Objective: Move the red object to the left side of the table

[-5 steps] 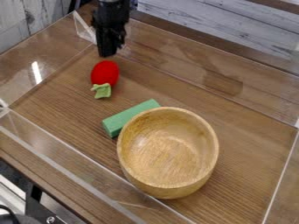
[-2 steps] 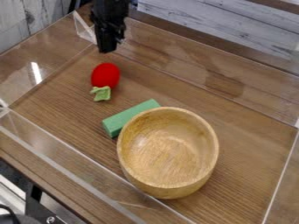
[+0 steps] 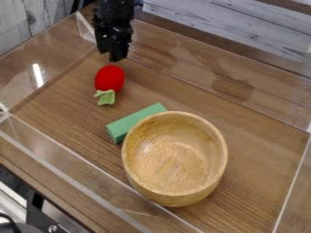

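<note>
The table [image 3: 231, 96] is a brown wood-grain top closed in by low clear acrylic walls. The largest thing on it is a round wooden bowl [image 3: 176, 157], near the front. Just beside its rim, on the far-left side, lies a green rectangular block [image 3: 131, 123]. Beyond the block lies the red object [image 3: 109, 80], a small toy fruit with a light green leafy end that points toward the block; it rests on the table, toward the left and back part. The gripper [image 3: 115, 55] hangs directly above the far end of the fruit, pointing down. Its jaws seem to stand apart and hold nothing, though the dark fingers make the gap hard to read.

I judge the step in hand to be the grasp. To do it well, the jaws should go down on both sides of the rounded red body, not on the leafy end, and close only when they are low enough, because a round toy slips out easily.
</note>
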{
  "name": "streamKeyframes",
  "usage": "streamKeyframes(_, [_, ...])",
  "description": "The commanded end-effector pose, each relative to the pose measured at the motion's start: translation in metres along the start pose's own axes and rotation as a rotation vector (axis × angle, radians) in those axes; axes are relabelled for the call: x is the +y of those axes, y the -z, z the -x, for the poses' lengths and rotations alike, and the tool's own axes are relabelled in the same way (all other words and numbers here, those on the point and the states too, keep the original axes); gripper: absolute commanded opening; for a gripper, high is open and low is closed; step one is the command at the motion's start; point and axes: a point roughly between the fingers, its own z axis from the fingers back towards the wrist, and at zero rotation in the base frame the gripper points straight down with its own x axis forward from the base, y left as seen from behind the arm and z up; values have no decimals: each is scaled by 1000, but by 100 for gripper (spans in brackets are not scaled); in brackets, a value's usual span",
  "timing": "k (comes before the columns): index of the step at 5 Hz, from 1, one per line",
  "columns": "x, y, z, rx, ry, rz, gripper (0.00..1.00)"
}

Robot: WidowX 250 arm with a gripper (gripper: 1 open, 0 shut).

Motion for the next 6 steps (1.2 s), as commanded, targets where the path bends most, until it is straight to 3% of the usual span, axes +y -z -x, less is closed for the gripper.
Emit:
streamKeyframes(1, [2,-33,0,-53,-27,-38,0])
streamKeyframes(2, [-2,-46,5,-57,-52,-32,0])
streamKeyframes(3, [2,-34,9,-45,-12,-24,100])
streamKeyframes(4, [4,-15,13,-24,32,-13,100])
streamKeyframes(5, [2,-8,13,-19,41,-11,0])
streamKeyframes(6, [4,-14,15,-33,32,-6,0])
